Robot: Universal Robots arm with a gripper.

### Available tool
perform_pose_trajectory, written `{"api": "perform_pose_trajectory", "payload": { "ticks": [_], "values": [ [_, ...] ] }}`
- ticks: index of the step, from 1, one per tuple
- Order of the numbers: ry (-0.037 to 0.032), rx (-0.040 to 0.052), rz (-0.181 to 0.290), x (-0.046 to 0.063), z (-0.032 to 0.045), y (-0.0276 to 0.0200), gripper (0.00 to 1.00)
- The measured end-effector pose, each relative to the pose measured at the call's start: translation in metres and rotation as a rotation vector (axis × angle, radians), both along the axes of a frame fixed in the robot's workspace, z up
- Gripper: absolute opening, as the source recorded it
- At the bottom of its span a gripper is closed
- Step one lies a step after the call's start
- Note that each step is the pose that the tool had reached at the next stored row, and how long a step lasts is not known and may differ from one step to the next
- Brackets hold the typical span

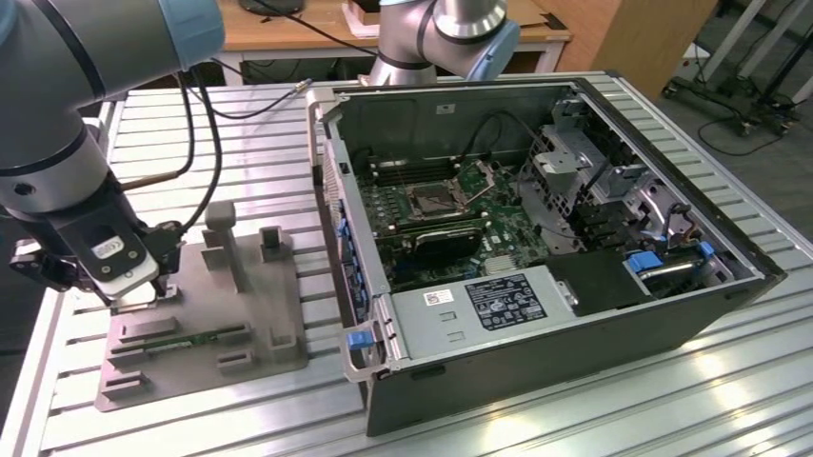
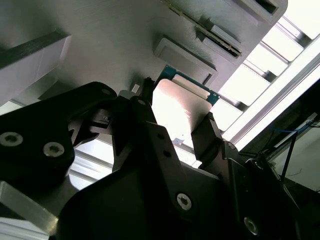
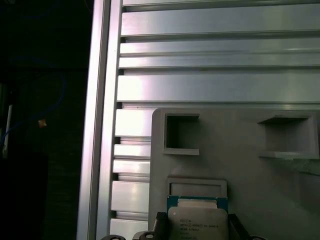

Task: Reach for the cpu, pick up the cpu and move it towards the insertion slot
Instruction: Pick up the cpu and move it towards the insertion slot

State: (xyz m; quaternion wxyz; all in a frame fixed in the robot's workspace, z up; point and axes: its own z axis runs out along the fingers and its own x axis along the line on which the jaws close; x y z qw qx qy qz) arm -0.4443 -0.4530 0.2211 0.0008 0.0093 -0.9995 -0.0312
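Observation:
In both wrist views the cpu (image 2: 180,111) (image 3: 198,223), a flat square chip with a silver top and a green rim, sits between my two black fingers. The gripper (image 2: 176,120) (image 3: 197,231) is shut on it, one finger against each of two opposite edges. The chip is just over a shallow rectangular recess (image 3: 196,187) of the grey plastic tray (image 1: 254,314). In the exterior view the gripper (image 1: 132,295) is low over the tray's corner at the exterior view's left. The insertion slot (image 1: 432,198), a square metal-framed socket, lies on the motherboard inside the open computer case.
The open computer case (image 1: 546,314) takes up the exterior view's right half, its near wall rising between tray and socket. Upright grey posts (image 1: 224,238) stand on the tray, and a green memory stick (image 1: 193,339) lies in it. A second arm's base (image 1: 445,38) stands behind the case.

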Motion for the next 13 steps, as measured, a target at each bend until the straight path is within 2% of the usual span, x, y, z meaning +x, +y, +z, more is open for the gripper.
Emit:
{"api": "perform_pose_trajectory", "payload": {
  "ticks": [13],
  "values": [
    [0.0001,0.0,0.0,0.0,0.0036,0.0,0.55]
  ]
}}
